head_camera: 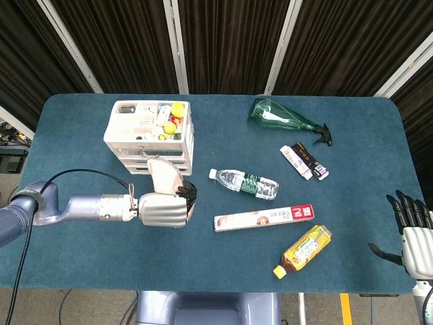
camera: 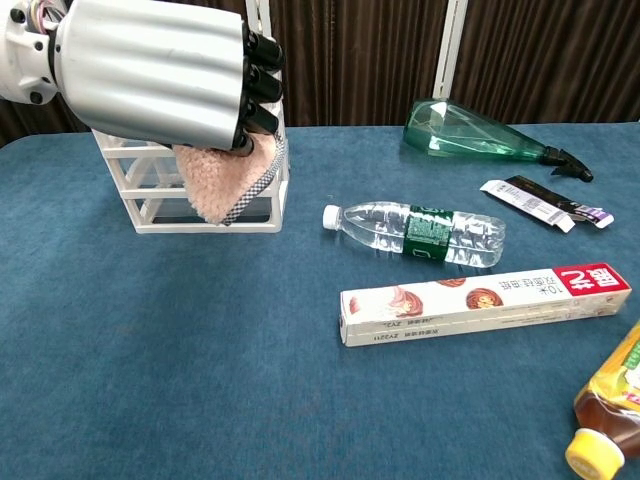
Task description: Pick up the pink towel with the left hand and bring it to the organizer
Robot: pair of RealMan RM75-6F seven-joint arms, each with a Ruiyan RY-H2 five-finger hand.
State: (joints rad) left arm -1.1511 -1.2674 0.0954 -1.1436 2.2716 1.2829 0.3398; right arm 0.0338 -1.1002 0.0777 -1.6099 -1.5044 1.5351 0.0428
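Note:
My left hand (head_camera: 164, 209) (camera: 160, 70) grips the pink towel (head_camera: 164, 175) (camera: 222, 183), which hangs from its fingertips above the table. It hovers just in front of the white organizer (head_camera: 149, 135) (camera: 140, 190), near that rack's front right corner. The towel has a checked edge and droops against the organizer's lower shelves in the chest view. My right hand (head_camera: 411, 233) stays at the table's far right edge, fingers spread, holding nothing.
A water bottle (head_camera: 245, 183) lies right of the towel, with a long baking paper box (head_camera: 264, 217) and a tea bottle (head_camera: 306, 250) nearer the front. A green spray bottle (head_camera: 284, 118) and small tubes (head_camera: 304, 161) lie at the back right.

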